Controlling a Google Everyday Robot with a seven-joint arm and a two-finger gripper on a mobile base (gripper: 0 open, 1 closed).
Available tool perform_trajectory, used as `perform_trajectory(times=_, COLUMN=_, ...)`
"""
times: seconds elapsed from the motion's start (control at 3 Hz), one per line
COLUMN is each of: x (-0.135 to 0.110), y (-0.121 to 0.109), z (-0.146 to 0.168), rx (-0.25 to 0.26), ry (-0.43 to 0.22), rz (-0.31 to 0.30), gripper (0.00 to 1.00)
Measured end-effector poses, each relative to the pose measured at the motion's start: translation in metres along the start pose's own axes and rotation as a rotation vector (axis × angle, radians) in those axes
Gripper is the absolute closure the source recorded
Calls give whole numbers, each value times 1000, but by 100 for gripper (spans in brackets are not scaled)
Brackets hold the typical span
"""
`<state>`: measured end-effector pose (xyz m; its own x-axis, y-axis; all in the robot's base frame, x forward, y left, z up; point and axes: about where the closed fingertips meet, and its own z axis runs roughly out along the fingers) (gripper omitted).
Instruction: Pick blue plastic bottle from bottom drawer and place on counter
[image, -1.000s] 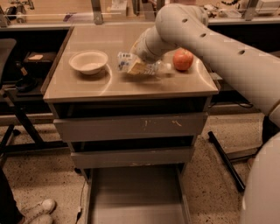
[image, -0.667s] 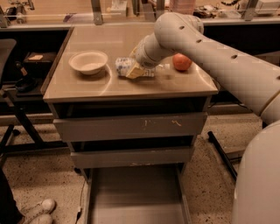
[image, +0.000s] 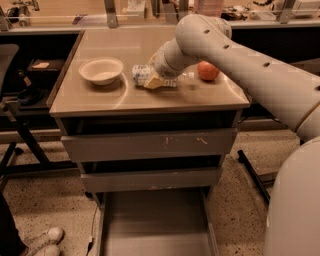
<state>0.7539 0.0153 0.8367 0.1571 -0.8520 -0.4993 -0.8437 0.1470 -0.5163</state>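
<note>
The small clear plastic bottle with the pale bluish-white label (image: 141, 74) is seen lying on its side on the glossy beige desk (image: 125, 97), near the middle of the top. Its label end is turned to the left and its clear end to the right.

The gripper (image: 156, 78) is set right on the bottle, about at its middle. A yellowish piece is seen touching the near side of the bottle. The far side is hidden, so it cannot be told if the bottle is squeezed or let loose.

The thick white robot arm (image: 260, 75) is stretched in from the lower right. It is raised over the right side of the desk, bent at a round joint above the back of the desk, and pointed down and to the left onto the bottle.

A round white bowl (image: 101, 70) is placed just to the left of the bottle, not touching it. A red-orange apple (image: 208, 70) is placed to the right, near the bottle's clear end.

Under the desk top, two grey drawers with scratched fronts (image: 150, 145) are shut. Below them, the wide shallow grey metal bottom drawer (image: 155, 225) is pulled out, and its flat floor is shown.

A white shoe (image: 42, 241) is seen on the speckled floor (image: 240, 210) at the lower left.
</note>
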Motion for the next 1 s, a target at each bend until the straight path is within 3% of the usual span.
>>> perform_trajectory(times=0.67, x=0, y=0, z=0, rx=0, ry=0, rz=0, gripper=13)
perform_trajectory(times=1.0, x=0, y=0, z=0, rx=0, ry=0, rz=0, gripper=0)
